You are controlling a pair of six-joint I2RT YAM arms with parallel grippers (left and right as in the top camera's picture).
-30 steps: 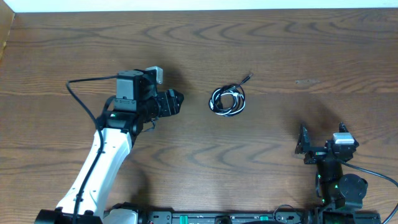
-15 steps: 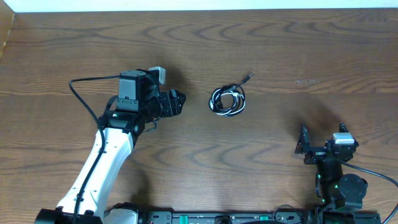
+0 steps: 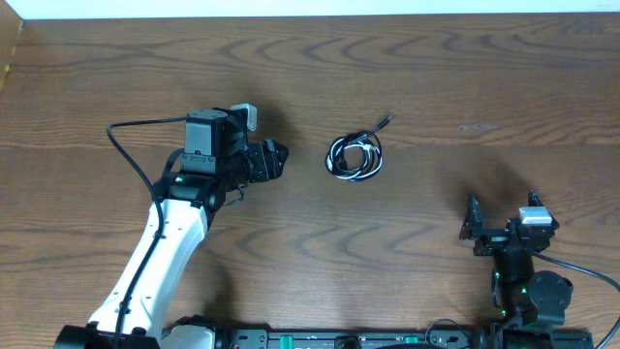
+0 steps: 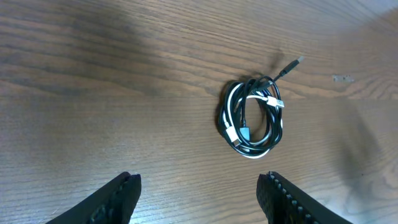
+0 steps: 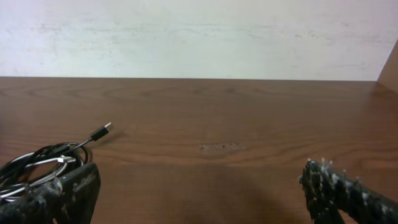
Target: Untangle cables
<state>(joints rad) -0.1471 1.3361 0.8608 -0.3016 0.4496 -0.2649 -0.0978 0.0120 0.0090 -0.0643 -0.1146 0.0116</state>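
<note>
The cables (image 3: 355, 157) lie in one small tangled coil on the wooden table (image 3: 436, 78). In the left wrist view the black cable (image 4: 278, 127) loops around the white cable (image 4: 231, 109), and a black plug (image 4: 292, 64) sticks out to the upper right. My left gripper (image 3: 276, 160) hovers left of the coil, apart from it. Its jaws (image 4: 199, 186) are open with bare wood between them. My right gripper (image 3: 501, 211) stands open at the front right, far from the coil. The coil (image 5: 37, 165) shows at the left edge of the right wrist view, beyond the left finger (image 5: 62, 193).
A white wall (image 5: 199, 37) borders the table's far edge. A wooden side panel (image 3: 8, 44) stands at the far left corner. A small pale scuff (image 3: 477, 127) marks the wood right of the coil.
My left gripper has edged slightly right toward the coil, then held still. The right arm and the cables have not moved.
</note>
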